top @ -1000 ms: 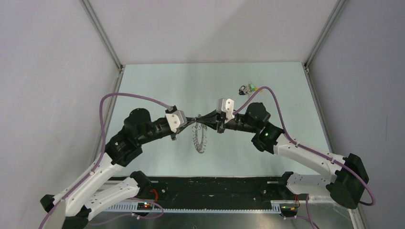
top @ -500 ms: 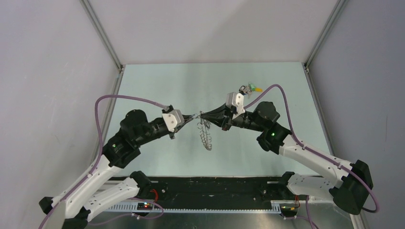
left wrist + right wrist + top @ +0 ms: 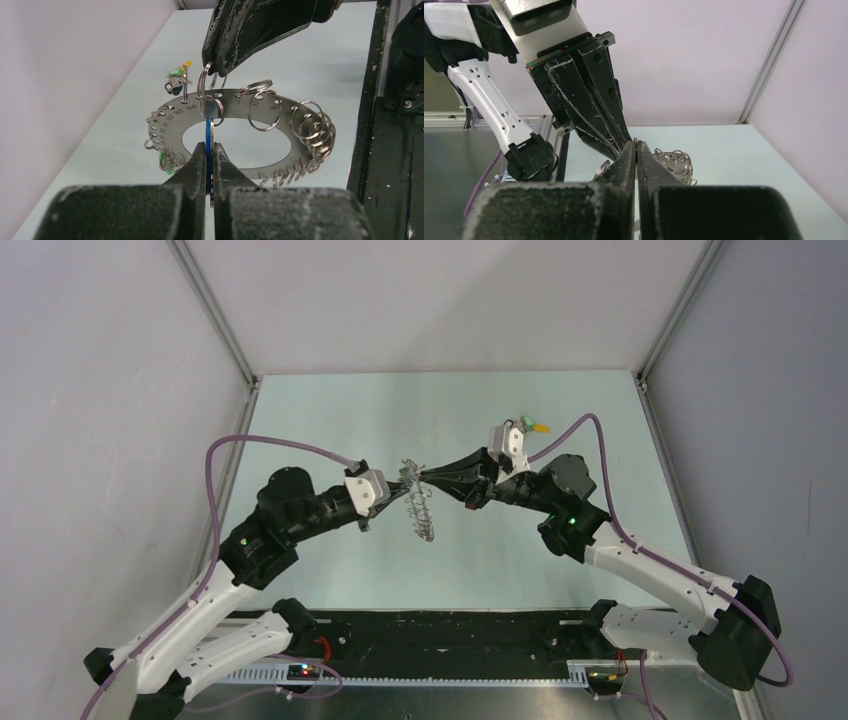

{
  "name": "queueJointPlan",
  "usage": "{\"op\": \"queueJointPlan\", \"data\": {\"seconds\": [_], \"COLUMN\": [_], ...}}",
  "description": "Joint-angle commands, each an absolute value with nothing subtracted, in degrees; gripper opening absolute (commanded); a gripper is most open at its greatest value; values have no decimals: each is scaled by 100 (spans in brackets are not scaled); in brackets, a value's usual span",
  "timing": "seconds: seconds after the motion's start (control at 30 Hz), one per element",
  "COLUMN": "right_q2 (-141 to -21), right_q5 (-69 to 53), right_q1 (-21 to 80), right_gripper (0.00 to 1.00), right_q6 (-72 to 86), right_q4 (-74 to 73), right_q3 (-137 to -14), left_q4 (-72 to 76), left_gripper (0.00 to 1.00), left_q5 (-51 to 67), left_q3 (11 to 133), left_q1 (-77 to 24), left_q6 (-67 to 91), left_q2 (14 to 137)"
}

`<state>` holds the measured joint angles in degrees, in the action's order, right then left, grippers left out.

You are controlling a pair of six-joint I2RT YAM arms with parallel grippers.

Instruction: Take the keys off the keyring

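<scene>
The keyring (image 3: pixel 305 150) (image 3: pixel 422 512) is a flat silver ring with numbered holes, fringed with small split rings, and it hangs in the air between both grippers. My left gripper (image 3: pixel 209 146) is shut on a blue-headed key (image 3: pixel 207 131) that hangs from the keyring. My right gripper (image 3: pixel 636 144) comes in from the opposite side and is shut on a small split ring (image 3: pixel 204 82) at the keyring's edge. In the top view the left gripper (image 3: pixel 401 480) and the right gripper (image 3: pixel 428 478) meet tip to tip. A green-headed key (image 3: pixel 162 161) hangs at the keyring's left side.
A small clump of loose keys with green and yellow heads (image 3: pixel 526 426) lies on the pale green table (image 3: pixel 330 420) at the far right, behind the right wrist. It also shows in the left wrist view (image 3: pixel 177 80). Grey walls enclose the table on three sides.
My right gripper has moved up with the keyring, which now hangs higher and more bunched. The right wrist has swung out to the right.
</scene>
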<state>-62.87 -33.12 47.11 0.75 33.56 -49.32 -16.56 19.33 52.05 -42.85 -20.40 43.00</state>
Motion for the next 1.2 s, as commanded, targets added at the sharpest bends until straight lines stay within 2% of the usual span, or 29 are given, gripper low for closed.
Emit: {"op": "queueJointPlan", "data": {"seconds": [0.0, 0.8, 1.17], "right_q2": [-6176, -5625, -5810], "right_q5": [-3417, -2629, -2026], "right_q1": [4691, 4691, 5112], "right_gripper": [0, 0, 0], "right_q6": [316, 113, -767], "right_q4": [4182, 3931, 3851], "right_q3": [-5157, -4783, -4774], "left_q4": [-1408, -1410, -1405], "left_gripper": [0, 0, 0], "left_q5": [2013, 1665, 1818], "left_q3": [5241, 5224, 5243], "left_q1": [-4293, -4291, -4292], "left_q6": [-1977, -2003, -1969], "left_q2": [4275, 4076, 4180]}}
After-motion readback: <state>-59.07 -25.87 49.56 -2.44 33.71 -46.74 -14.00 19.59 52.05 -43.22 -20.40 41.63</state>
